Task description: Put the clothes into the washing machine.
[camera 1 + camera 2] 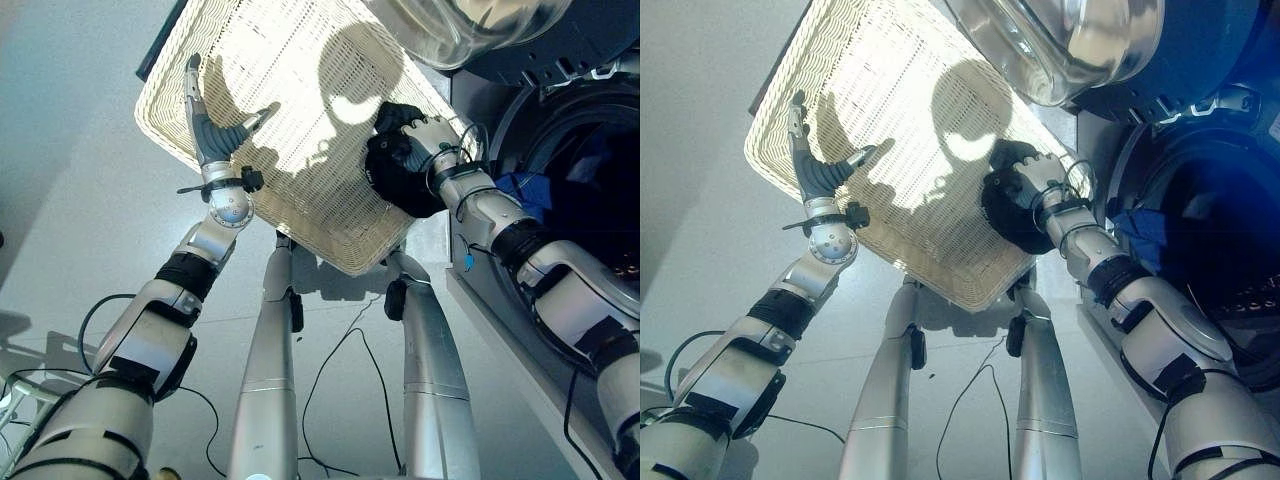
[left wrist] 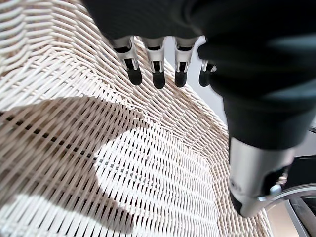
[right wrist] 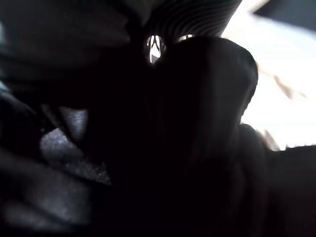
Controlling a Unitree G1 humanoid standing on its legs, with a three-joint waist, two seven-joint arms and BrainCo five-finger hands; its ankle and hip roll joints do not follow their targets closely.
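Note:
A pale wicker basket (image 1: 290,70) rests raised above the floor before me. At its right rim sits a bunched black garment (image 1: 393,178), and my right hand (image 1: 432,133) has its fingers curled into it. In the right wrist view the same dark cloth (image 3: 148,158) presses close against the hand. My left hand (image 1: 213,135) hovers open over the basket's left side with straight fingers (image 2: 158,74) above the bare weave (image 2: 74,148). The washing machine's open drum (image 1: 590,170) is at the right, with a blue garment (image 1: 524,190) lying at its mouth.
The machine's round glass door (image 1: 470,25) stands swung open above the basket's far right corner. Grey floor (image 1: 70,200) stretches to the left of the basket. The machine's front panel (image 1: 520,350) runs along the right.

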